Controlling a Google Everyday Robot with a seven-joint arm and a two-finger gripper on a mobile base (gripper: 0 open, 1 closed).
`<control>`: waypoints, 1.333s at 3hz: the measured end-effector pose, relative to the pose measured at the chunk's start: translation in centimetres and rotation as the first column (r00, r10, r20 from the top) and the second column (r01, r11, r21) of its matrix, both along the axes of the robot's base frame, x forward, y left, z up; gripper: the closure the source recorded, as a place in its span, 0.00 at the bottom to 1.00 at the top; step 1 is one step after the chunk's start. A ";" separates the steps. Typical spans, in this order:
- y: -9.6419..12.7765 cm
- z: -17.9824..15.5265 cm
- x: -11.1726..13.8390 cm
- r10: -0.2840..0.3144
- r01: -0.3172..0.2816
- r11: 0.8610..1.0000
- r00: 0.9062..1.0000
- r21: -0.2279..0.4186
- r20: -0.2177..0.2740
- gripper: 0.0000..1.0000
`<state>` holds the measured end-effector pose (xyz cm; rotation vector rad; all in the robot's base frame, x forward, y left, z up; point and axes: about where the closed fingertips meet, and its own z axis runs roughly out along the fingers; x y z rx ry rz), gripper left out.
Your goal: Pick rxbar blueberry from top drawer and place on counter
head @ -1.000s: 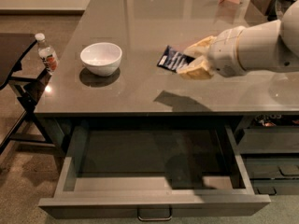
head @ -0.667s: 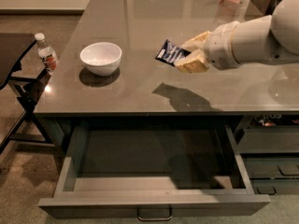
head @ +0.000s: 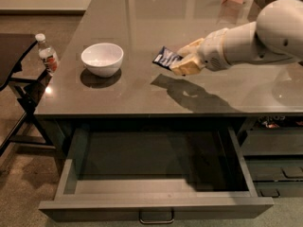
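Above the counter (head: 142,22), jaws grip a dark-blue, white-printed rxbar blueberry (head: 165,57), seemingly tilted.

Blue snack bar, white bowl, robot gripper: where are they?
rxbar blueberry (head: 164,58), camera view, middle of its blue wrapper.
white bowl (head: 102,68), camera view, its outer wall.
gripper (head: 180,60), camera view, between its fingers, above the counter (head: 142,13), holding the bar.

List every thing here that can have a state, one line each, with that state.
snack bar: gripped, held above the counter.
gripper: shut on the snack bar, over the counter.
drawer: pulled open.
bowl: upright on the counter.
bottle: upright, capped, left of the counter.
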<state>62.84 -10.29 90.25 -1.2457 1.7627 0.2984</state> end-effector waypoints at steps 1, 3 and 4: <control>0.5 -2.1 0.6 0.016 -0.015 1.000 0.998 0.021 -0.059 1.00; 0.6 -2.3 0.7 0.018 -0.017 1.000 0.998 0.022 -0.064 0.59; 0.6 -2.3 0.7 0.018 -0.017 1.000 0.998 0.022 -0.064 0.38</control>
